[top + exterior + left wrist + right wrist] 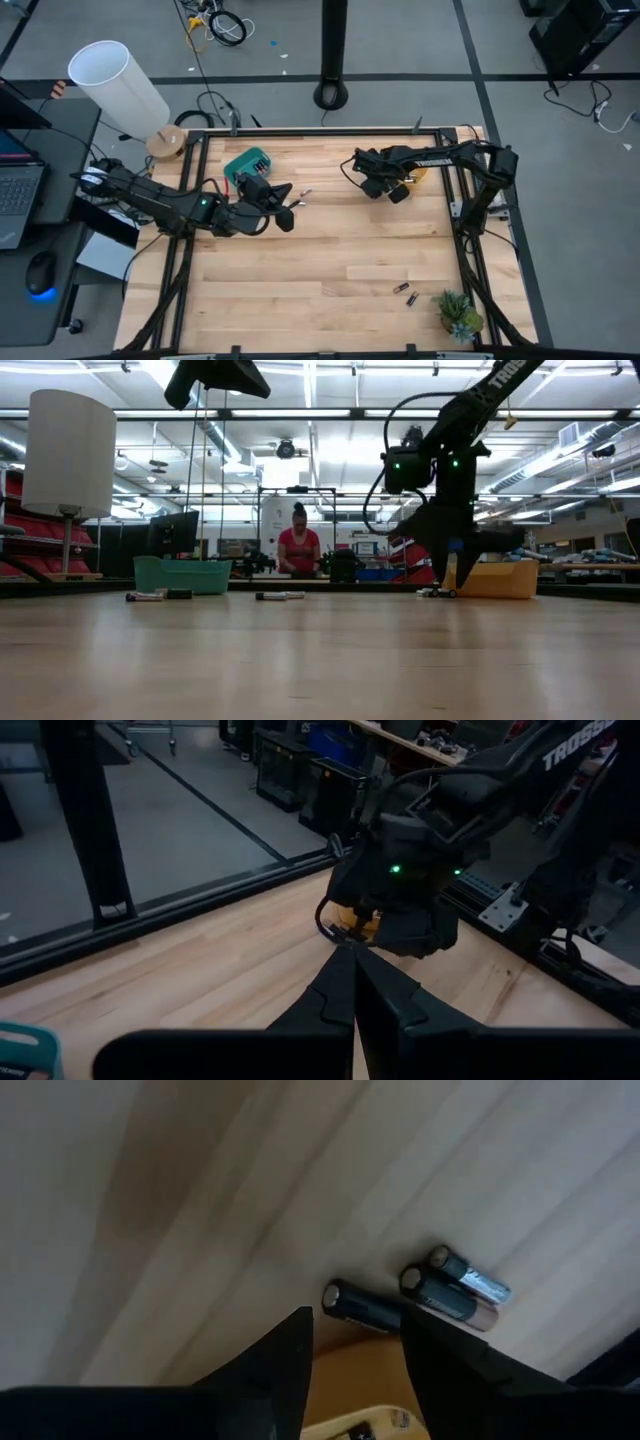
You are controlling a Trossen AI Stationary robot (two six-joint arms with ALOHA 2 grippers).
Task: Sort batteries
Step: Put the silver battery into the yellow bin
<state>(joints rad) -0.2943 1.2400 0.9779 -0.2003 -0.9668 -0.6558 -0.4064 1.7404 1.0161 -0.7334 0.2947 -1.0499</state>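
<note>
Light wood plank tabletop (pixel 320 250) in a black frame, grey floor all round; white lamp (pixel 120 85) off the 10 o'clock corner, small potted plant (pixel 458 314) at the 5 o'clock corner. Open workshop beyond, a person (pixel 299 542) standing at a far bench.

Teal bin (pixel 248 163) toward 11 o'clock; orange bin (pixel 495 578) toward 2 o'clock, mostly hidden under the right arm from above.

Batteries: two (pixel 405 293) lying loose near 5 o'clock, two (pixel 303 195) just right of the left pincer, three (pixel 415 1295) together on the wood directly below the right pincer, beside the orange bin's rim.

Right pincer (pixel 355 1355) hangs low over those three, fingers spread, released, gripping nothing.

Left pincer (pixel 285 212) sits clenched, empty, near the teal bin around 10 o'clock.

Centre and the whole 6 to 8 o'clock stretch of tabletop lie open; frame rails bound every edge.
</note>
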